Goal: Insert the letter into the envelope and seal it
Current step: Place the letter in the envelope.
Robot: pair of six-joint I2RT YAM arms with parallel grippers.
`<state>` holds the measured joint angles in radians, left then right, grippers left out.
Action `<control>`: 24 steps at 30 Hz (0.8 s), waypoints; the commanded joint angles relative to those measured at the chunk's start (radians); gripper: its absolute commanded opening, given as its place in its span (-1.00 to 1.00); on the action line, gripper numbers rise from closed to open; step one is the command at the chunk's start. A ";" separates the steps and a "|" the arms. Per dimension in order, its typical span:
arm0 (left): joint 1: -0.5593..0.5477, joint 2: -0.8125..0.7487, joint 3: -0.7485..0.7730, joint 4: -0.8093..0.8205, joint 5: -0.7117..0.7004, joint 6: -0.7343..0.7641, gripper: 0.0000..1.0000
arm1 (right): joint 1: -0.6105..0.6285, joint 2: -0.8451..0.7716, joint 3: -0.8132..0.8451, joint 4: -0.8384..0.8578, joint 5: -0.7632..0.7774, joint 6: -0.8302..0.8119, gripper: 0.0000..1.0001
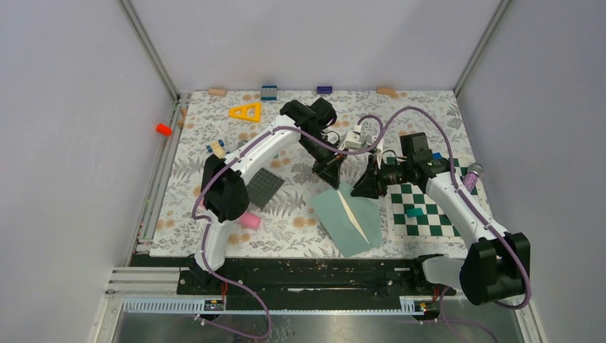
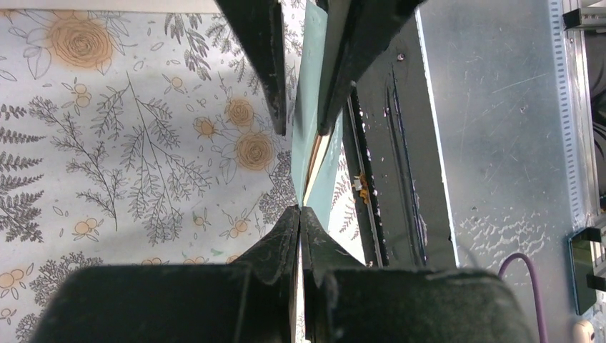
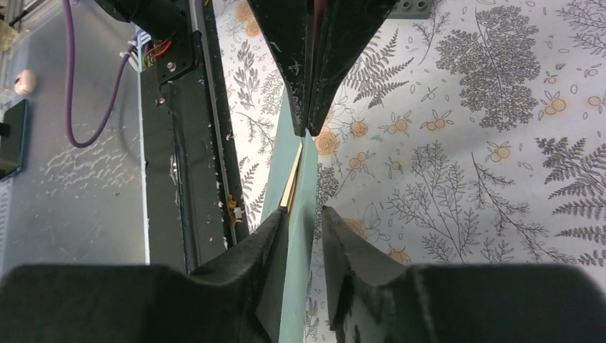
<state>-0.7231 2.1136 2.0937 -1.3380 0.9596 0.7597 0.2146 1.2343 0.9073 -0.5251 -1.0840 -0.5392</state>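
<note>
Teal-grey paper marked the envelope, which lay near the middle of the flowered tabletop, between the dark grey mat and the green-and-white chequered board. Its long axis ran on a diagonal. The far end pointed up and left to where the two hands met. The near end pointed down and right, toward the black rail at the arms' bases. A thin cream strip, the letter, showed along that same axis, from close under the hands to near the envelope's lower right edge.

The left hand was clenched on the envelope's far edge. In its own wrist view the left hand had its jaws pressed together, with the teal sheet and the cream strip running into them.

The right hand faced it from the other side, just beside it. In the right wrist view its jaws stood apart with the envelope passing between them. Whether the pads touched the paper could not be told. The letter's edge showed between the two hands.
</note>
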 commanded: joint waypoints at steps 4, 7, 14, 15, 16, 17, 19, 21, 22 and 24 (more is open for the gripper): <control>-0.010 -0.055 0.022 -0.006 0.007 0.036 -1.00 | 0.016 0.030 0.023 0.011 -0.001 0.042 -0.91; -0.009 -0.059 0.023 -0.010 0.003 0.041 -0.97 | 0.016 0.044 0.032 0.010 -0.001 0.064 -1.00; 0.072 -0.137 0.011 0.070 0.004 -0.037 0.97 | 0.012 0.048 0.043 0.039 0.125 0.110 -1.00; 0.093 -0.160 -0.003 0.096 0.006 -0.058 0.98 | 0.010 0.045 0.041 0.054 0.157 0.124 -1.00; 0.116 -0.184 -0.019 0.126 0.005 -0.082 0.98 | 0.008 0.043 0.037 0.076 0.198 0.145 -1.00; 0.135 -0.209 -0.046 0.169 -0.005 -0.117 0.98 | 0.006 0.041 0.038 0.096 0.238 0.157 -1.00; 0.167 -0.257 -0.105 0.265 -0.044 -0.188 0.98 | 0.000 0.043 0.037 0.149 0.310 0.191 -1.00; 0.187 -0.298 -0.176 0.404 -0.138 -0.296 0.98 | -0.001 0.060 0.044 0.210 0.425 0.257 -1.00; 0.196 -0.317 -0.217 0.459 -0.188 -0.339 0.97 | -0.002 0.073 0.058 0.224 0.474 0.279 -1.00; 0.218 -0.335 -0.264 0.558 -0.264 -0.398 0.97 | -0.003 0.114 0.088 0.239 0.547 0.319 -1.00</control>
<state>-0.5228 1.8423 1.9144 -1.0523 0.8600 0.5392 0.2184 1.2972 0.9215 -0.3950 -0.7479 -0.3347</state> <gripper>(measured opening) 0.985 0.017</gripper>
